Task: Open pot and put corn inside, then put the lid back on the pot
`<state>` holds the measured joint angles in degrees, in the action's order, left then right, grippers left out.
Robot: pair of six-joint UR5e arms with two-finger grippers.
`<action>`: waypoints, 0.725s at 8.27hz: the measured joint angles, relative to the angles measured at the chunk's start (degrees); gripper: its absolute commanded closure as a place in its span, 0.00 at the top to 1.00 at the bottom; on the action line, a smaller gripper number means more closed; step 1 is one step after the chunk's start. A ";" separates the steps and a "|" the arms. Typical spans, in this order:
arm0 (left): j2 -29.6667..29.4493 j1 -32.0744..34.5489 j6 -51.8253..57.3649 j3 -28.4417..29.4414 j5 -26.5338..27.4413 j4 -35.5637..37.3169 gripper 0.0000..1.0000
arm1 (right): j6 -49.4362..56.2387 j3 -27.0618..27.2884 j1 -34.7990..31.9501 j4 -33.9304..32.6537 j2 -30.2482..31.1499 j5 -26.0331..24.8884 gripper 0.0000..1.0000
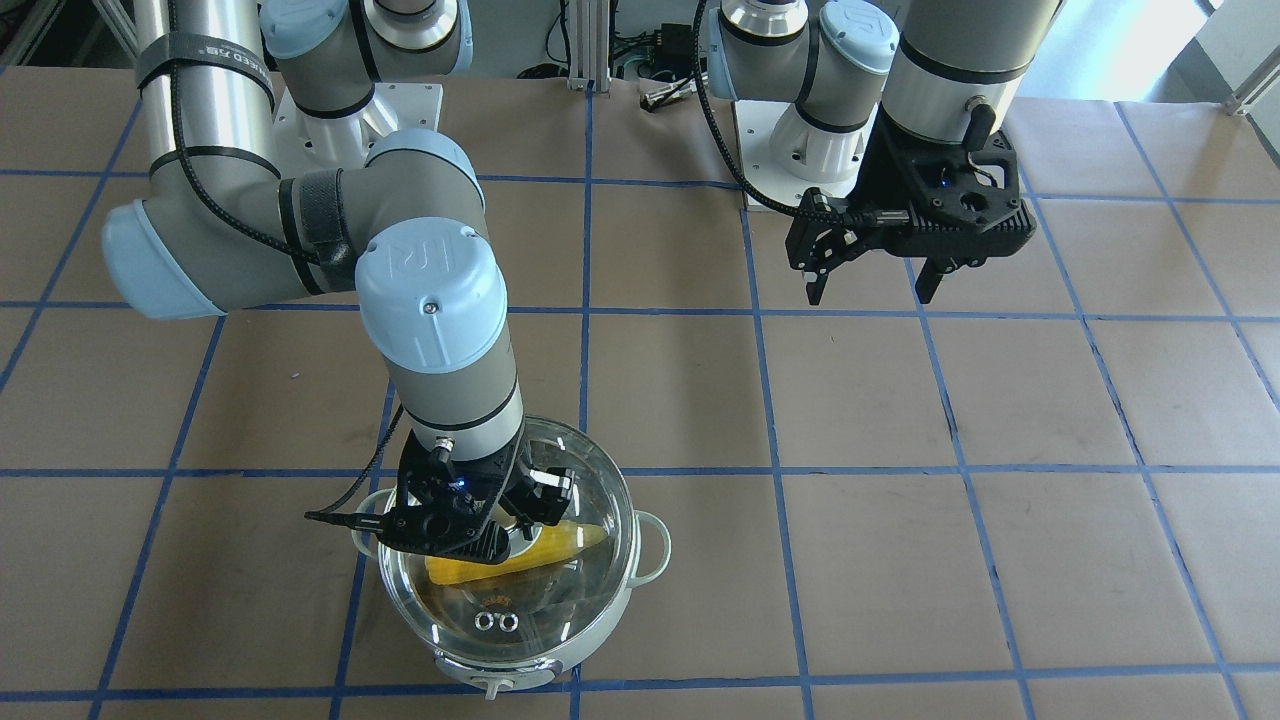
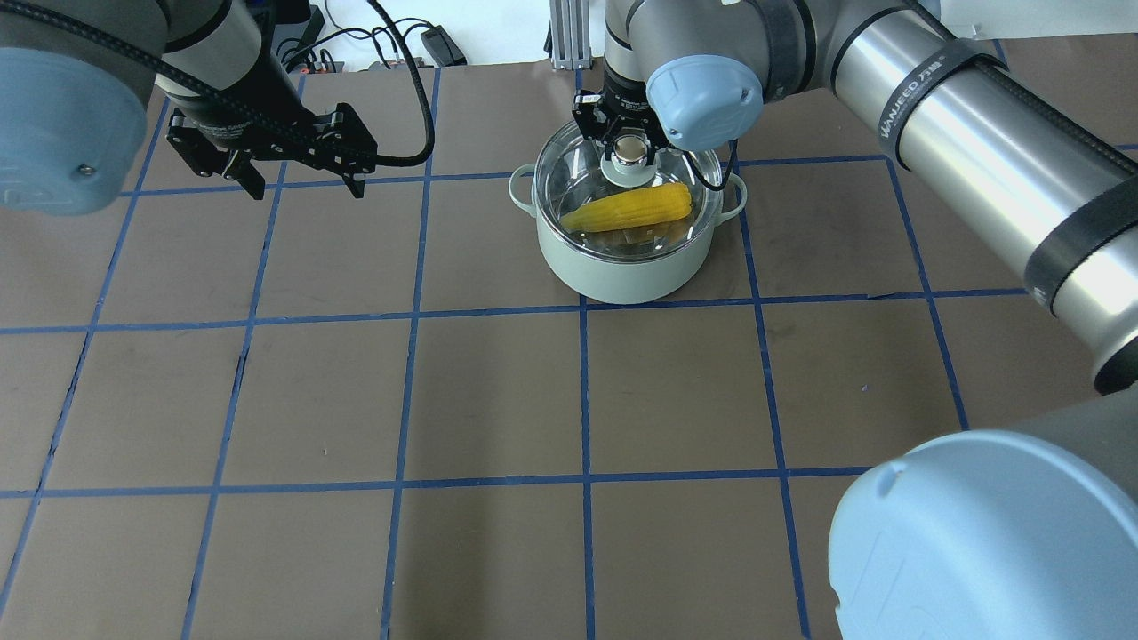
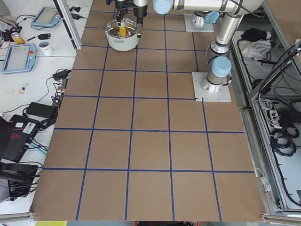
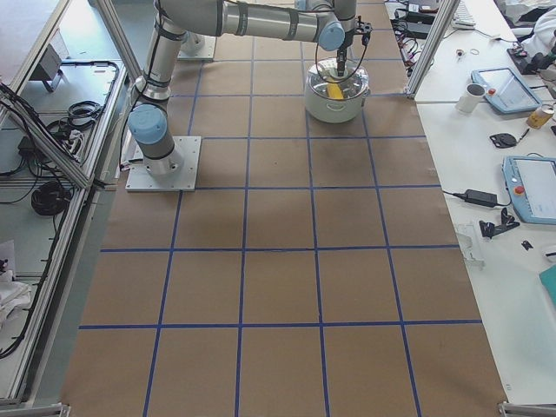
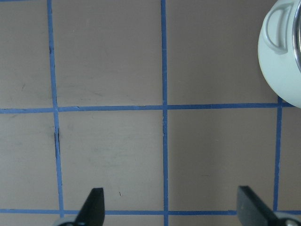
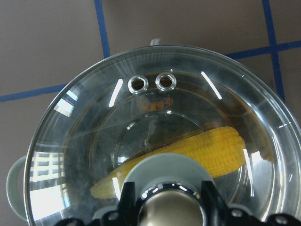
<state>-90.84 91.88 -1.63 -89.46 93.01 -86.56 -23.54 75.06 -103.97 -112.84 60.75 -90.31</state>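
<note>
The pale mint pot (image 2: 622,276) stands at the far middle of the table, low and left of the middle in the front view (image 1: 545,668). The yellow corn (image 2: 631,209) lies inside it, seen through the glass (image 6: 216,150). The clear glass lid (image 6: 84,141) sits over the pot's rim (image 1: 570,610). My right gripper (image 2: 629,153) reaches down from above, its fingers against both sides of the lid's metal knob (image 6: 171,209). My left gripper (image 2: 306,189) is open and empty, hovering over bare table to the pot's left (image 5: 170,197).
Brown paper with blue tape grid lines (image 2: 498,391) covers the table. The pot's left loop handle (image 5: 277,23) shows at the left wrist view's top right. Side benches hold tablets, a mug and cables (image 3: 28,52).
</note>
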 measured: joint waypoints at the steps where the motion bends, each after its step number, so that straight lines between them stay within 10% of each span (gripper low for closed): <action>1: 0.11 -0.02 -0.02 0.09 0.02 -0.82 1.00 | -0.09 0.01 0.00 -0.28 -0.06 0.03 0.13; 6: 0.46 -0.03 0.06 0.15 -2.99 -1.40 1.00 | -0.51 0.44 0.00 -0.80 -0.18 -0.34 0.13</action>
<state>-90.39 91.85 -1.57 -89.30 90.02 -87.97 -24.05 75.50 -103.97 -113.64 60.57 -90.65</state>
